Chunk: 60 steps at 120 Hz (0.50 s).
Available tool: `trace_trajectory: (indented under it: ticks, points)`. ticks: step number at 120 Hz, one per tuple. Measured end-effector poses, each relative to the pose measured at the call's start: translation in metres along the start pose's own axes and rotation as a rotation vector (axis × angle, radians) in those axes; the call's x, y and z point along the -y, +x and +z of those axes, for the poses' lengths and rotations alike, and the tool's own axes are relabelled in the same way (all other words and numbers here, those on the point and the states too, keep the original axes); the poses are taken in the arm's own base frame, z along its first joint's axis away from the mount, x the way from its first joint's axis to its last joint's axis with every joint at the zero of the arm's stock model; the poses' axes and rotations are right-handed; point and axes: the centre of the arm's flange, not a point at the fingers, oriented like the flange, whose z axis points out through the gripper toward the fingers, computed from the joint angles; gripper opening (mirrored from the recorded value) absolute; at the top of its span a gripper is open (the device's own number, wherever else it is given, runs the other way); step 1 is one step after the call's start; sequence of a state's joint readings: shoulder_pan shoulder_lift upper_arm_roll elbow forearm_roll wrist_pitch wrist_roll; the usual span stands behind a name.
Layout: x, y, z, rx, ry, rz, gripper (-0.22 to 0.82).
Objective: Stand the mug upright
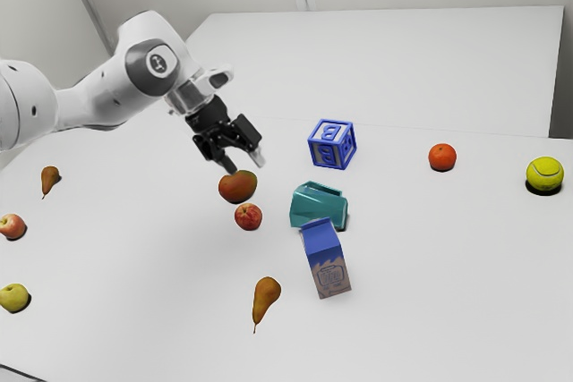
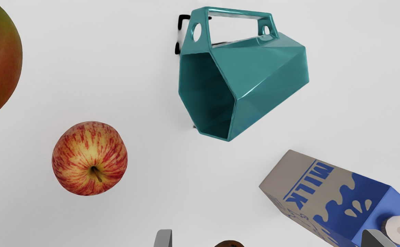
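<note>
Above the table (image 1: 152, 310), gripper (image 1: 245, 163) has its fingers spread wide, tips angled down. Mango (image 1: 237, 186) shows right by the fingertips in the exterior view; apple (image 2: 89, 158) next, just beside the mango.

Mug (image 2: 255, 72) is on its side on the table, clear of the fingers. Mouth is open toward the apple's side, base points away from the apple, handle sits on the side away from the fingertips. Mug is tipped over, not upright.

Milk carton (image 2: 323, 195) stands near the mug; it overlaps the mug in the exterior view, but wrist view shows a gap between them. Pear (image 1: 266, 300) lies near the carton, toward the exterior camera.

Block (image 1: 331, 144) is near the mug, on the far side from the carton. Farther out, toward the exterior view's right: orange (image 1: 442, 157), then tennis ball (image 1: 544, 174). At the exterior view's left: second pear (image 1: 50, 179), second apple (image 1: 12, 226), yellow apple (image 1: 13, 298).
</note>
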<state>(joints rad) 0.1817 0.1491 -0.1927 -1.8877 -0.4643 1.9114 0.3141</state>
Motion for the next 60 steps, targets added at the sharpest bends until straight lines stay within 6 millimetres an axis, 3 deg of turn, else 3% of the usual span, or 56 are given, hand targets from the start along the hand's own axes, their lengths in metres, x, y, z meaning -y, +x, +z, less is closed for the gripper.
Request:
trace_trajectory:
  ticks: [39,60]
  points:
    - [0.039,0.022,0.062,-0.024,-0.167,0.035,0.60]
    - [0.043,0.027,0.080,-0.030,-0.227,0.056,0.60]
